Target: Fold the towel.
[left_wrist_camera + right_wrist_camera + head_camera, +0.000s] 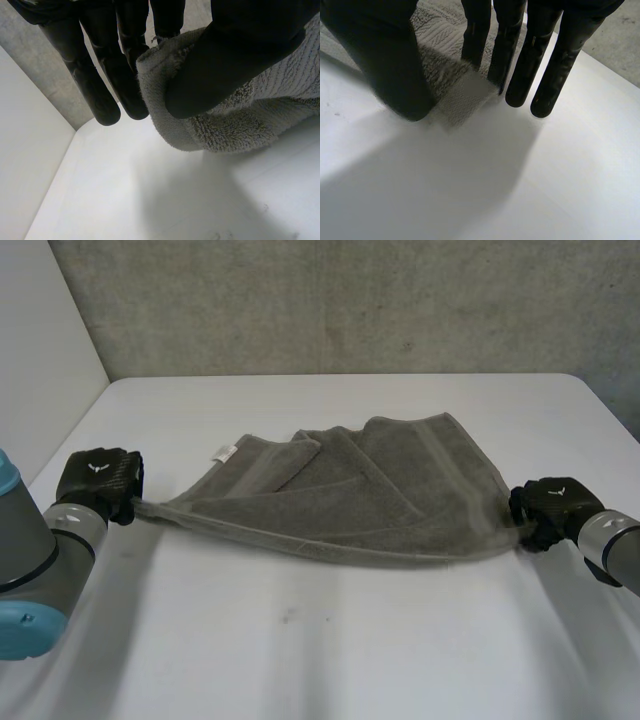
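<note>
We hold the towel (350,495) by two ends, stretched across the middle of the table (330,650) between our hands. Our left hand (100,480) has one corner pinched: in the left wrist view the thumb (235,55) presses the thick pile against the fingers (125,75). Our right hand (545,508) holds the opposite end the same way, with a corner of cloth caught between thumb (385,65) and fingers (485,45) just above the table.

The near edge runs taut from hand to hand and looks slightly raised, while the rest of the towel trails away from us and lies on the table. There the cloth overlaps itself in loose, slanting layers, and a small white label (222,452) sits at the far corner toward our left side.

We judge the fold to be at an early stage. The grip on both ends is made and the edge is pulled straight, but no clean fold lies flat yet. The layers are uneven and the edges do not line up. What is left is to carry the held edge over the rest of the cloth, match the corners and lay it down smooth.

As for containers, we see no box, basket or bin. The towel rests directly on the table.
</note>
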`<state>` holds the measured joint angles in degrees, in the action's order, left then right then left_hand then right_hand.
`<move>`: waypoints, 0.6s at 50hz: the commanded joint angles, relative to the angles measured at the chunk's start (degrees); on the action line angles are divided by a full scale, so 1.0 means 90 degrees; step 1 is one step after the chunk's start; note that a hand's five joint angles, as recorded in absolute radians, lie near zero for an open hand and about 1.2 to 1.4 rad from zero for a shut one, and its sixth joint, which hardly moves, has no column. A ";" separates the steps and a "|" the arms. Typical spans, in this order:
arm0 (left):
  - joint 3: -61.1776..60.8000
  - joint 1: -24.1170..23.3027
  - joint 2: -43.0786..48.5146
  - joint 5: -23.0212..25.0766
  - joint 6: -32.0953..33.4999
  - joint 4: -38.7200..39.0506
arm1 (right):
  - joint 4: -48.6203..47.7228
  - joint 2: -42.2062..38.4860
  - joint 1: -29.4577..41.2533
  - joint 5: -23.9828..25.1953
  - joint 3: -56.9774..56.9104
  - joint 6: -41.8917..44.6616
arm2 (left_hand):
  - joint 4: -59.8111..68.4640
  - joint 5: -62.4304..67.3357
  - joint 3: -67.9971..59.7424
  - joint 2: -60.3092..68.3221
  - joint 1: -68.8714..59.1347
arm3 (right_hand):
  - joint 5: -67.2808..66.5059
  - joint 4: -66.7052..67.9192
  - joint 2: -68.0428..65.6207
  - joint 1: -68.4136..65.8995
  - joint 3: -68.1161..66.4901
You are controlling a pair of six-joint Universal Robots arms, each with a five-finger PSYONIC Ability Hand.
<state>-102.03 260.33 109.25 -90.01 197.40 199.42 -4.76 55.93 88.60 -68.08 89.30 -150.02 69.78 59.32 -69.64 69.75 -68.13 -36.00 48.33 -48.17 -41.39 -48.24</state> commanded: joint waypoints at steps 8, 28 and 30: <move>-0.0001 -0.0068 -0.0049 -0.0018 0.0010 -0.0088 | 0.0099 0.0992 -0.0039 0.0026 0.0360 -0.0030 | 0.1136 0.1187 -0.1151 0.1139 -0.1319 | -0.3778 0.3519 -0.3537 -0.4290 -0.3529; -0.1387 -0.0253 -0.2126 -0.0584 0.0108 -0.2575 | 0.3564 0.2846 -0.0956 -0.0013 0.1336 0.2027 | 0.1136 0.1187 -0.1151 0.1139 -0.1319 | -0.3778 0.3519 -0.3537 -0.4290 -0.3529; -0.1475 -0.0273 -0.2487 -0.0594 0.0098 -0.2791 | 0.3837 0.3148 -0.1064 0.0025 0.1434 0.2291 | 0.1136 0.1187 -0.1151 0.1139 -0.1319 | -0.3778 0.3519 -0.3537 -0.4290 -0.3529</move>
<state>-110.91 258.08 97.45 -92.37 198.07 183.32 18.27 75.78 83.14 -68.00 99.20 -138.56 69.79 59.32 -69.64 69.74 -68.13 -55.99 68.15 -67.29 -55.06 -67.60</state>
